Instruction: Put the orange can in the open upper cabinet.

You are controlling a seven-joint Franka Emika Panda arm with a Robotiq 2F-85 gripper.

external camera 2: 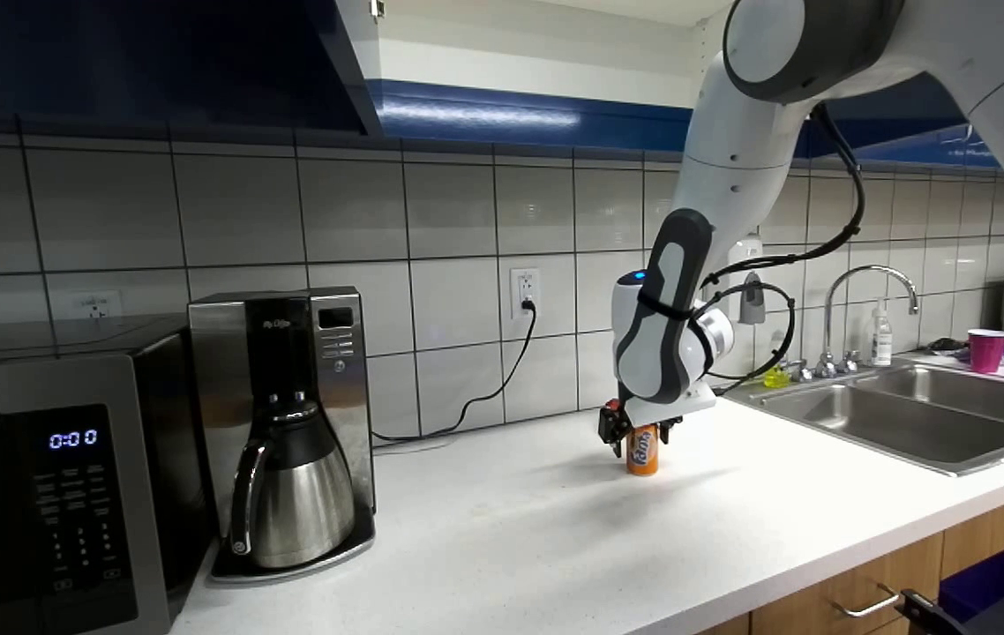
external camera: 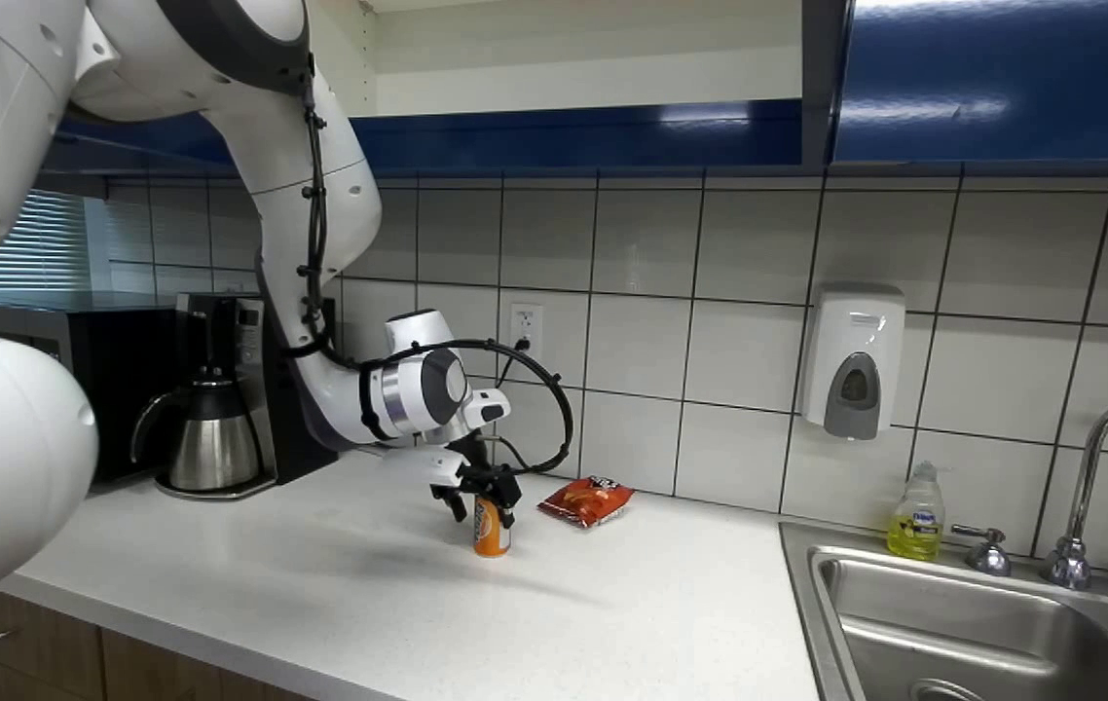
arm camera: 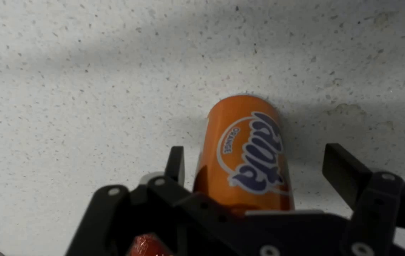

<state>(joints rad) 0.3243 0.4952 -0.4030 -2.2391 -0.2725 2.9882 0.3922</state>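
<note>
The orange can [external camera: 491, 537] stands upright on the white counter in both exterior views [external camera 2: 642, 459]. In the wrist view its orange side [arm camera: 238, 142] and lettering show, while its top is hidden behind the gripper body. My gripper [arm camera: 254, 158] is open, pointing down over the can. One finger is on each side of the can, with a visible gap on both sides, wider on the right in the wrist view. The gripper also shows in both exterior views [external camera: 483, 514] [external camera 2: 640, 438]. The open upper cabinet [external camera: 593, 68], with its cream interior [external camera 2: 537, 53] and blue lower edge, is above the counter.
A red snack packet [external camera: 586, 501] lies beside the can near the tiled wall. A coffee maker [external camera 2: 290, 441] and microwave [external camera 2: 70, 494] stand at one end. A steel sink [external camera: 812, 613], soap bottle [external camera: 917, 516] and wall dispenser [external camera: 854, 360] are at the other end.
</note>
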